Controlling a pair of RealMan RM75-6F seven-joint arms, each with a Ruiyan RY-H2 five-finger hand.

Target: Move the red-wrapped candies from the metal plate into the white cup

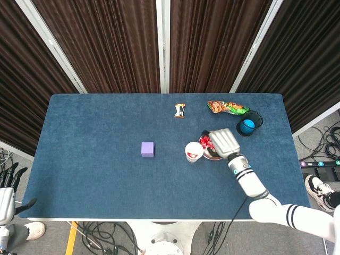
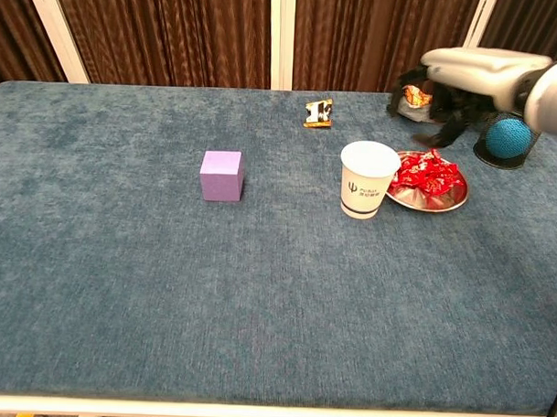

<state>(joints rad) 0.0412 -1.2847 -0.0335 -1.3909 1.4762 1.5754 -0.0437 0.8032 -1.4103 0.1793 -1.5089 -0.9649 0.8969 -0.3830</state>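
The white cup (image 1: 194, 151) (image 2: 368, 184) stands just left of the metal plate (image 1: 213, 158) (image 2: 427, 208). The plate holds a heap of red-wrapped candies (image 2: 426, 174) (image 1: 206, 142). From the head view, one red candy (image 1: 192, 154) lies inside the cup. My right hand (image 1: 224, 142) (image 2: 475, 71) hovers palm down above the plate, right of the cup, with its dark fingers (image 2: 444, 118) hanging apart and nothing in them. My left hand (image 1: 9, 180) stays off the table at the lower left, fingers apart and empty.
A purple cube (image 2: 221, 174) sits left of the cup. A small snack wrapper (image 2: 318, 112) lies near the far edge. An orange snack bag (image 1: 227, 107) and a blue ball in a black holder (image 2: 511, 137) lie behind the plate.
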